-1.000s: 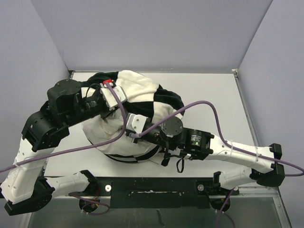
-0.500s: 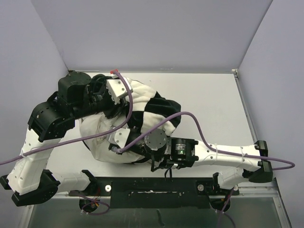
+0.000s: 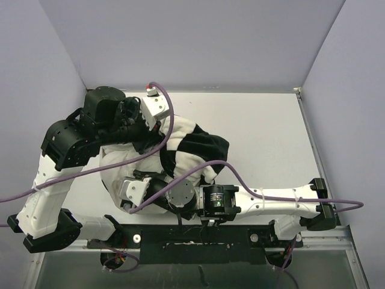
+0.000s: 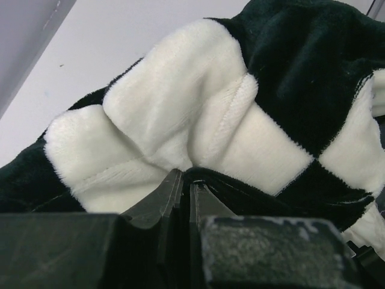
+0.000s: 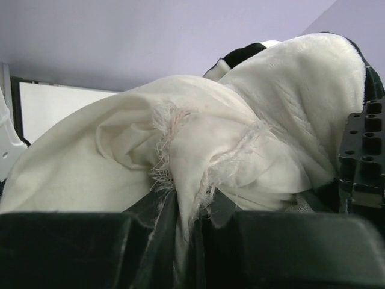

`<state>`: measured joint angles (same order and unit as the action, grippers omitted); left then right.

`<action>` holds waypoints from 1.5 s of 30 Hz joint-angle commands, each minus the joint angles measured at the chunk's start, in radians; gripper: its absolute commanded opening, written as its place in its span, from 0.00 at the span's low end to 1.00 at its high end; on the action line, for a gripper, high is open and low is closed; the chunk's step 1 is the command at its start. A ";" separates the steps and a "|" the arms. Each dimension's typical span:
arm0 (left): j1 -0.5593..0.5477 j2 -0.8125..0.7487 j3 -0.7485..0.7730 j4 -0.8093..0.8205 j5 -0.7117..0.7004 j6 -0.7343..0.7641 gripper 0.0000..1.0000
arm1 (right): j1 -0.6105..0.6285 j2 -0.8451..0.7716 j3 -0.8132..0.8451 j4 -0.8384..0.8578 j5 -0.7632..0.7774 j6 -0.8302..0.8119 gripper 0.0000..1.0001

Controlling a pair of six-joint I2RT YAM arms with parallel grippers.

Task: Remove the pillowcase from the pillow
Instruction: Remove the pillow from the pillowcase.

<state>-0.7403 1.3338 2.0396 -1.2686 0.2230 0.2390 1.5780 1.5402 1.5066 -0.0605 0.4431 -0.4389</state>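
Your left claw (image 4: pixel 183 183) is clenched on a fold of the plush black-and-white checkered pillowcase (image 4: pixel 180 102), which is bunched on the left of the white table (image 3: pixel 264 132). Your right claw (image 5: pixel 185 211) pinches frayed white cloth, seemingly part of the plump plain white pillow (image 5: pixel 72 174), which lies against that cover.

The top view is lit evenly and softly from above, with faint shadows thrown on the table (image 3: pixel 264 132) beside the pillowcase (image 3: pixel 204 144) and no glare noted; in both wrist views mid-distance detail is rendered sharp, while the near black foreground is left dark and out of focus.
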 commanded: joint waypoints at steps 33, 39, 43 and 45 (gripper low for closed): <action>0.231 0.120 -0.213 0.214 0.094 -0.018 0.00 | 0.161 -0.491 -0.226 -0.225 -0.308 0.206 0.76; 0.230 0.120 -0.207 0.175 0.148 -0.036 0.00 | 0.045 -0.487 -0.095 -0.388 -0.318 0.192 0.76; 0.229 0.115 -0.199 0.162 0.163 -0.041 0.00 | 0.024 -0.448 -0.009 -0.502 -0.262 0.108 0.86; 0.228 0.117 -0.190 0.147 0.175 -0.046 0.00 | -0.005 -0.437 0.026 -0.528 -0.251 0.066 0.89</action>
<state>-0.5159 1.4052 1.8809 -0.9012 0.4416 0.2035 1.6062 1.0801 1.4528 -0.4820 0.1814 -0.2874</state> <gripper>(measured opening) 0.028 0.866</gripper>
